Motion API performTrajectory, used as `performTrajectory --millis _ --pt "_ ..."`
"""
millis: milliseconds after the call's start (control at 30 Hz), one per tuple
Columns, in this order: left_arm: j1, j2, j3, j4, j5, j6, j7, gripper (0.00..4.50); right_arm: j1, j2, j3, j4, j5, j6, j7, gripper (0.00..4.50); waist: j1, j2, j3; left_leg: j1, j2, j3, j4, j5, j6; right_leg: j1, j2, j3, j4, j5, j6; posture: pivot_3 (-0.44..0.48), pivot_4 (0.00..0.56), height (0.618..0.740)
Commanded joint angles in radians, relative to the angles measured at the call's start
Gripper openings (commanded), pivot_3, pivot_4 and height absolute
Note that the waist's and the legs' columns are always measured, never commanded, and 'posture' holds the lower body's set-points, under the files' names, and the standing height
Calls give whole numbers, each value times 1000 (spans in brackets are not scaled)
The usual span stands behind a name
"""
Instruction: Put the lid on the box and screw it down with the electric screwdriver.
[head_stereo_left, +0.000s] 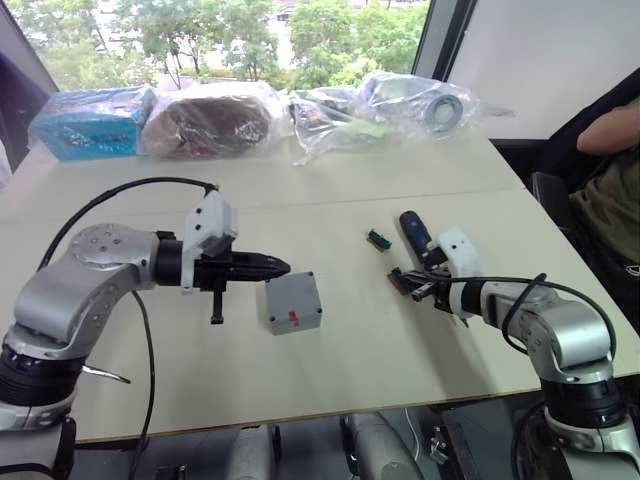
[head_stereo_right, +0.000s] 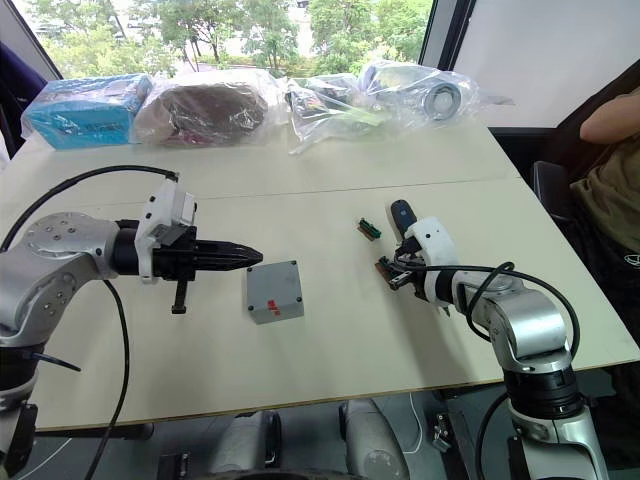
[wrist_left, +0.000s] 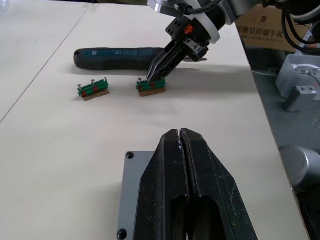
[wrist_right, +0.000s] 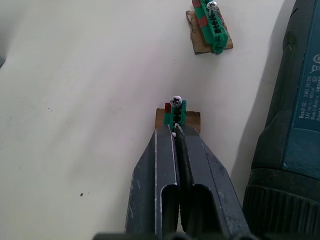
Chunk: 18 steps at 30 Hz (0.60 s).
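Box (wrist_left: 131, 190) half hidden behind left pincer (wrist_left: 180, 137).

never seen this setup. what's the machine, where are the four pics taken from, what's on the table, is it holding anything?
It is a two-armed humanoid robot at a pale table. Two pictures come from its head camera, looking down over both arms; the other two come from cameras on each wrist, looking along that arm's fingers.

On the table: a grey box with its lid already on, a dark blue electric screwdriver, two small green connector blocks, and plastic bags at the far edge.

The left tool is shut and empty, its tips at the box. The right tool looks closed, its tips at the nearer connector block. A person sits on the right.
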Motion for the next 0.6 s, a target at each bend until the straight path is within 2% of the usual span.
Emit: performTrajectory --millis 33,333,467,600 --pt "2 15 12 -6 8 -21 -3 0 -50 -10 -61 -38 19 -9 -20 42 0 0 0 0 0 0 0 0 0 0 0 0 0 0 0 0 150 740" --pt "52 53 51 -10 -3 -18 5 0 -148 -52 -75 -167 176 102 56 42 -1 3 2 0 0 0 -3 0 0 0 0 0 -3 0 0 0 150 740" --pt "85 76 63 -5 11 -32 6 0 -232 -9 -15 -198 239 138 62 42 -1 3 3 0 0 0 -5 0 0 -1 0 0 -4 0 0 0 150 740" --pt "119 92 80 -6 16 -40 10 0 -314 78 94 -156 249 124 52 42 -2 3 3 0 1 0 -7 0 0 -1 0 0 -6 0 0 0 150 740"
